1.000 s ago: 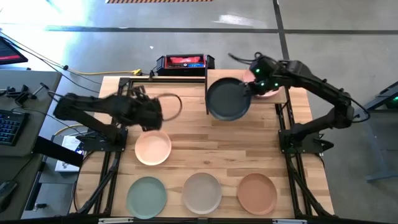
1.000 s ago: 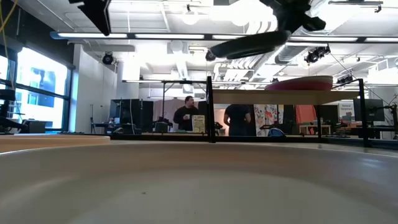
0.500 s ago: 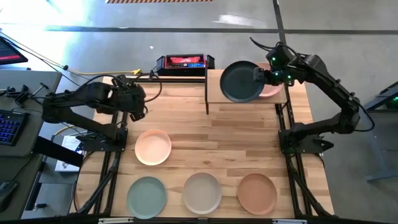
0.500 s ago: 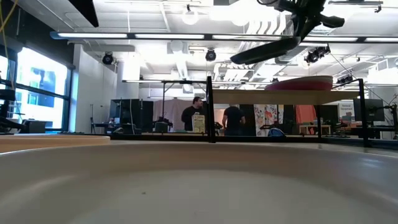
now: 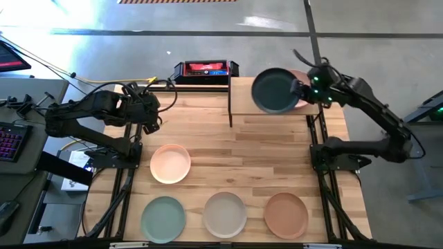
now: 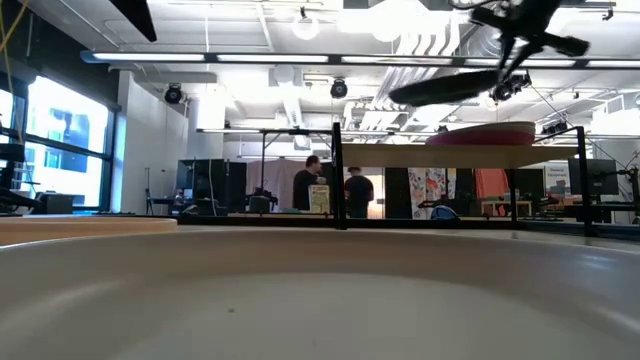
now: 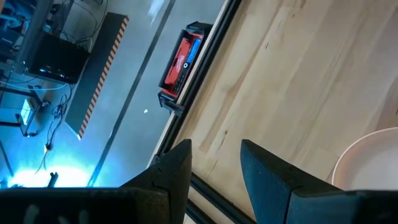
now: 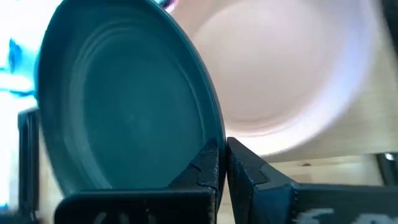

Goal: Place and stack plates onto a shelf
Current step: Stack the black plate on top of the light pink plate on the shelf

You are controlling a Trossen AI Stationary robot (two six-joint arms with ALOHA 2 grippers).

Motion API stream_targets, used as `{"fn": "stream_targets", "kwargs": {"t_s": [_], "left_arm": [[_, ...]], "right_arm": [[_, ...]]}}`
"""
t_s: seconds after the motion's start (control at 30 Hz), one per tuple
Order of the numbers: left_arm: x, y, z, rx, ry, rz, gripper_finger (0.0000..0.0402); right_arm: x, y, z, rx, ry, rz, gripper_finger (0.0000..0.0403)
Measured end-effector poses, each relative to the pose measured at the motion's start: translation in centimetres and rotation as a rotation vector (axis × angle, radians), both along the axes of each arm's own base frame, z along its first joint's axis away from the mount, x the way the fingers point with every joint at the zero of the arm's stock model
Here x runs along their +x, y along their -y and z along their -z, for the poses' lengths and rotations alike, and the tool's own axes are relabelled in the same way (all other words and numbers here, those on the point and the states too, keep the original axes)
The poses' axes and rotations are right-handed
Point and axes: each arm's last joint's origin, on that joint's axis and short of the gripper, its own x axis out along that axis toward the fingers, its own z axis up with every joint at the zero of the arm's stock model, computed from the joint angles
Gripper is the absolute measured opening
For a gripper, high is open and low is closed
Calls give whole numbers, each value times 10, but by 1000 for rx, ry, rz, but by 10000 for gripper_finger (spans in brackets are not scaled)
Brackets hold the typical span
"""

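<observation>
My right gripper [image 5: 299, 88] is shut on a charcoal plate [image 5: 275, 90], which hangs in the air over the shelf [image 5: 240, 105]. A pink plate [image 8: 292, 81] lies on the shelf's right part, partly under the charcoal one. On the tabletop lie a peach plate [image 5: 170, 163], a sage green plate [image 5: 163, 218], a beige-grey plate [image 5: 225, 214] and a tan brown plate [image 5: 286, 214]. My left gripper [image 7: 214, 168] stands open and holds nothing, raised over the table's far left, beyond the peach plate. My right gripper pinches the charcoal plate's rim [image 8: 214, 144] between its two fingers, at the plate's right side, one finger on each face. The fingers come from the table's right, slanting down. The plate [image 6: 450, 88] is lifted clear above the shelf, slightly tilted.
A black-and-red box [image 5: 205, 69] sits just beyond the table's far edge, left of the shelf. The shelf's black posts [image 5: 230, 104] stand at its corners. In the low view people stand in the room behind the table.
My right gripper has carried the charcoal plate toward the table's right and far edges, over the shelf and closer to the pink plate, and has rolled so that the plate lies flatter. My left gripper has drawn back from above the peach plate toward the far left, rising a little.
</observation>
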Motion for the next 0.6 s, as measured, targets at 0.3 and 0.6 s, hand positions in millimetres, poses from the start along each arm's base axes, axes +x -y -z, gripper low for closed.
{"fn": "stream_targets", "kwargs": {"t_s": [0.3, 0.6], "left_arm": [[0, 0, 0, 0, 0, 0, 127], [0, 0, 0, 4, -10, 11, 127]], "right_arm": [[-37, -6, 17, -27, 68, 250, 0], [-36, 11, 40, -22, 112, 342, 0]]}}
